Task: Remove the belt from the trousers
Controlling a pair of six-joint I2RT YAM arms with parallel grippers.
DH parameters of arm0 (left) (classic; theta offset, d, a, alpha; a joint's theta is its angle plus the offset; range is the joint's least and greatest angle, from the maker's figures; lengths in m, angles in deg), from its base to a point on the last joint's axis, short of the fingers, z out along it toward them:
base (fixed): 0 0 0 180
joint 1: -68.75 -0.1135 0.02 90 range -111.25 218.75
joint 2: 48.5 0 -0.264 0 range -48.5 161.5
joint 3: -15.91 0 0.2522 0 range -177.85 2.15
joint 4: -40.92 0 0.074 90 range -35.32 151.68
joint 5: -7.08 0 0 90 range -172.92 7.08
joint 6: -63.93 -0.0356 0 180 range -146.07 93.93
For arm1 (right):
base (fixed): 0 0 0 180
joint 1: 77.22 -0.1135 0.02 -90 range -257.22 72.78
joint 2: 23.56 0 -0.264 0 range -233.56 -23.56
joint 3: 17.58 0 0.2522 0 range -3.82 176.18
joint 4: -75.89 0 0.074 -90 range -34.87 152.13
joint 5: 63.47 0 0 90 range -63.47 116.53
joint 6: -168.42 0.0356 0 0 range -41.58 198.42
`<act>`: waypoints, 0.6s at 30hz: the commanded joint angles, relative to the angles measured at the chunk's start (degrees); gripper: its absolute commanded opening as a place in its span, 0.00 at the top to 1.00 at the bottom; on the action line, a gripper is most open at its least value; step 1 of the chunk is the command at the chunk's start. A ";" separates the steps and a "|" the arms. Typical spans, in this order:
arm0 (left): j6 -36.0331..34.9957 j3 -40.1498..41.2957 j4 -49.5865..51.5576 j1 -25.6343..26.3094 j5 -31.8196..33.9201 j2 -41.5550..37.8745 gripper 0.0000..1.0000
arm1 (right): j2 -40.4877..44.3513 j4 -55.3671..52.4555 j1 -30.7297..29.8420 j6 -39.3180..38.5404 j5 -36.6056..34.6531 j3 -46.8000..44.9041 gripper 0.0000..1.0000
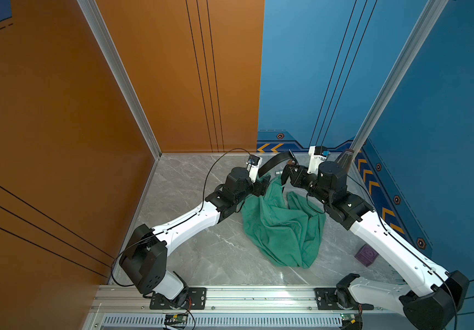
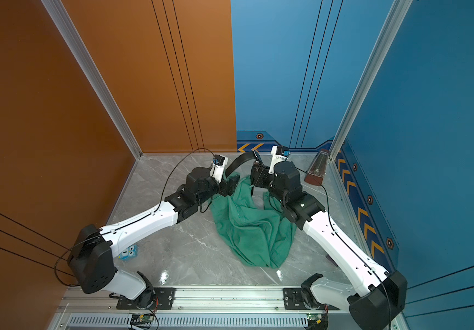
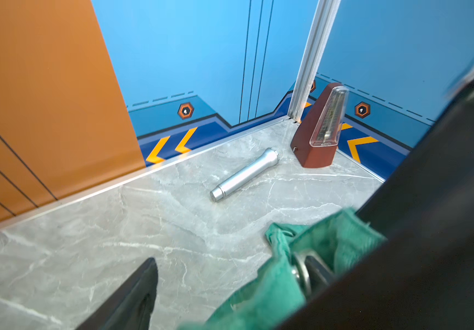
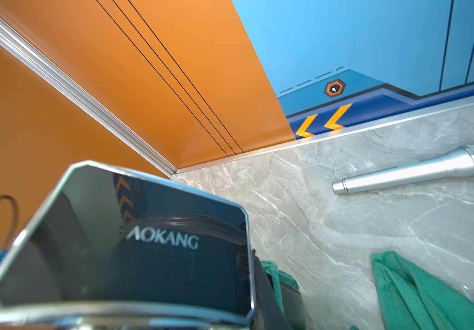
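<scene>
Two white-and-black robot arms reach across a grey marble tabletop toward a crumpled pair of green trousers (image 1: 281,225); the waistband end lies at the far side of the heap, where both grippers meet. A black belt (image 1: 272,162) comes out of the waistband at the trousers' far left corner; it arcs up and across their far edge to the right, clear of the table; its long axis therefore runs side to side, from one gripper to the other.

The right gripper (image 1: 288,168), just beyond the trousers' far right edge, is pinched on the belt's buckle end; its wrist view is filled by the mirror-bright silver buckle (image 4: 133,243) lettered AOKANG, with green cloth beneath.

The left gripper (image 1: 262,184) sits at the trousers' far left corner, right where the strap enters the cloth. In its wrist view one dark finger (image 3: 135,291) stands well apart from the waistband and its metal button (image 3: 301,274); the jaws look spread and hold nothing. The second finger is hidden behind a broad blurred black shape, probably the strap close to the lens.

How much strap remains inside the loops cannot be told. Judging from this, the right arm has the pull, along the strap and away from the left gripper; the left, nearer the loops, could pin the cloth.

Beyond the trousers lie a silver microphone (image 3: 244,174) and a brown metronome (image 3: 318,128).
</scene>
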State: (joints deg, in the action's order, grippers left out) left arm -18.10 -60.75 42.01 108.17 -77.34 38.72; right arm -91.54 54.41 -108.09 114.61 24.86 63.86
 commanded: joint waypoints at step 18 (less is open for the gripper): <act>-13.22 6.64 -2.75 5.30 0.42 -13.23 0.17 | 0.69 -4.22 -1.47 -1.41 -0.07 -1.83 1.00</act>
State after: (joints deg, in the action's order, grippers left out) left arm -26.06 -51.68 38.93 112.41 -77.14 23.68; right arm -91.28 49.51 -109.16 115.18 24.71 59.95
